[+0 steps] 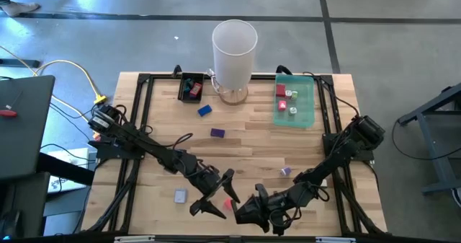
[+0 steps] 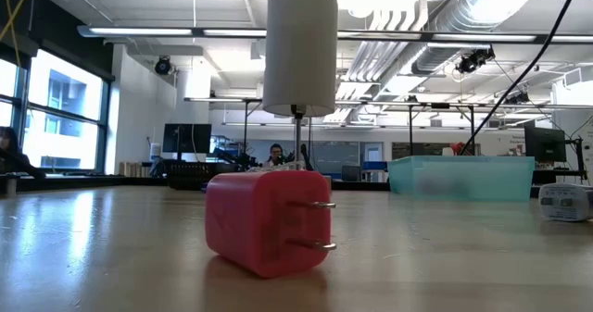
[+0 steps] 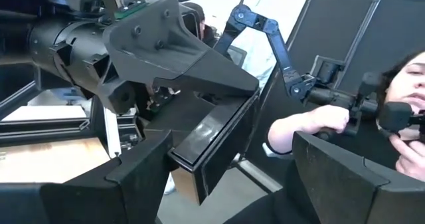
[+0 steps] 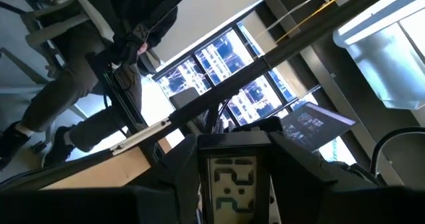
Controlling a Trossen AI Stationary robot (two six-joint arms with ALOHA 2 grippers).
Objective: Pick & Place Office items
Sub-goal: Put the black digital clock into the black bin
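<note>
The left gripper (image 1: 218, 194) is held high over the front of the table with its fingers (image 3: 133, 184) spread wide and nothing between them. A red plug block (image 2: 264, 221) lies on its side on the wood well below those fingertips, under the gap between the two grippers, its two metal prongs sticking out sideways. The right gripper (image 1: 245, 211) faces the left one across that gap, its fingers partly closed on a small black piece with a pale face (image 4: 232, 181), which sits squarely between them. A grey block (image 1: 180, 195) rests behind the left fingers, near the arm. A purple block (image 1: 217, 133) and a blue block (image 1: 204, 110) lie well beyond both sets of fingertips, toward the white cylinder (image 1: 234, 48), and a small lilac piece (image 1: 286, 171) sits beside the right arm.
</note>
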